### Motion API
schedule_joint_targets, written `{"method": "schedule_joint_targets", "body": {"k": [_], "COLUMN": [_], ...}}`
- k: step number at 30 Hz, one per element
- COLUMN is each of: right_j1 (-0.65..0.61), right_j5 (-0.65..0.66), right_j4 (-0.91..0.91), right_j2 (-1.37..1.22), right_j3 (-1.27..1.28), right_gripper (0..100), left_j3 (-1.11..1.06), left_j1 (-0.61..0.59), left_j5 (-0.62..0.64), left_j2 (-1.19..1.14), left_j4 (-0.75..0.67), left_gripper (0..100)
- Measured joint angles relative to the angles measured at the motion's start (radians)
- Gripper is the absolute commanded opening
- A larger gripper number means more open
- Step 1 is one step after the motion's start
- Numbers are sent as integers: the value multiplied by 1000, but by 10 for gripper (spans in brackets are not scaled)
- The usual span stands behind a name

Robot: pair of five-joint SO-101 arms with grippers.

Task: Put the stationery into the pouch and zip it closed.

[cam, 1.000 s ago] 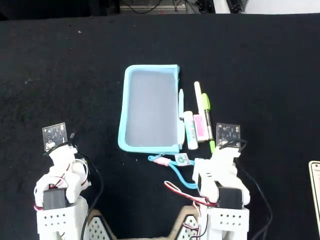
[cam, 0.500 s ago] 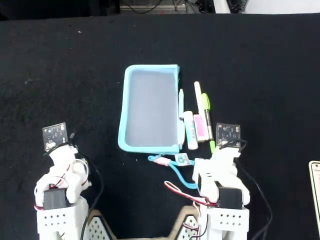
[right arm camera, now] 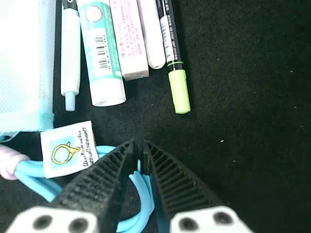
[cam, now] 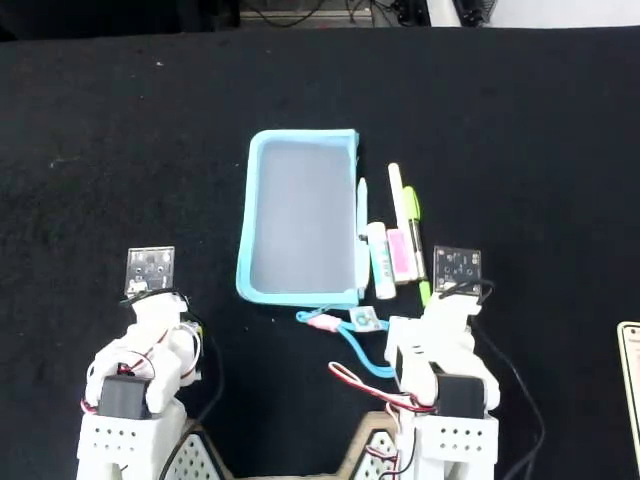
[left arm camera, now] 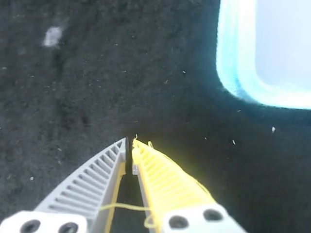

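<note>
The light blue pouch point(cam: 300, 215) lies flat mid-table; its corner point(left arm camera: 262, 58) is ahead of my left gripper point(left arm camera: 130, 145), which is shut on nothing over bare black cloth. Along the pouch's right side lie a pale blue pen point(right arm camera: 69, 58), a teal glue stick point(right arm camera: 101, 53), a pink eraser point(right arm camera: 129, 39), a white marker point(right arm camera: 150, 34) and a black pen with a green cap point(right arm camera: 174, 58). My right gripper point(right arm camera: 138, 148) is shut just short of them, above the pouch's blue strap point(right arm camera: 141, 189) and beside its white tag point(right arm camera: 68, 148).
The left arm point(cam: 140, 350) and right arm point(cam: 440, 350) stand at the near edge of the black table point(cam: 120, 140). A pale card point(cam: 630, 360) pokes in at the right edge. Cables lie beyond the far edge.
The left arm has swung to the right, toward the pouch's near corner. The right arm, the pouch and the stationery have not moved.
</note>
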State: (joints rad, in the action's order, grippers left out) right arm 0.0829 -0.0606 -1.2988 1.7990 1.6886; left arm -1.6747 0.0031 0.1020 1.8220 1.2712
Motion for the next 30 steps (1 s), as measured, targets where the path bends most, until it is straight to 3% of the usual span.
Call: {"method": "schedule_joint_targets", "body": {"k": [5, 13, 16, 20, 23, 27, 30], "right_j1": [0, 0, 0, 0, 0, 0, 0], "right_j5": [21, 488, 523, 502, 488, 485, 482], "right_j4": [29, 356, 442, 462, 411, 305, 230], "right_j2": [0, 0, 0, 0, 0, 0, 0], "right_j3": [0, 0, 0, -32, -127, -290, -407], "right_gripper": [12, 12, 12, 12, 12, 15, 78], "left_j3": [0, 0, 0, 0, 0, 0, 0], "left_j1": [-58, -250, -307, -351, -387, -399, -382], "left_j5": [-29, -462, -506, -494, -382, -196, -158], "left_j2": [0, 0, 0, 0, 0, 0, 0], "left_j4": [-20, -321, -431, -589, -704, -750, -753], "left_gripper": [33, 33, 33, 33, 34, 106, 148]}}
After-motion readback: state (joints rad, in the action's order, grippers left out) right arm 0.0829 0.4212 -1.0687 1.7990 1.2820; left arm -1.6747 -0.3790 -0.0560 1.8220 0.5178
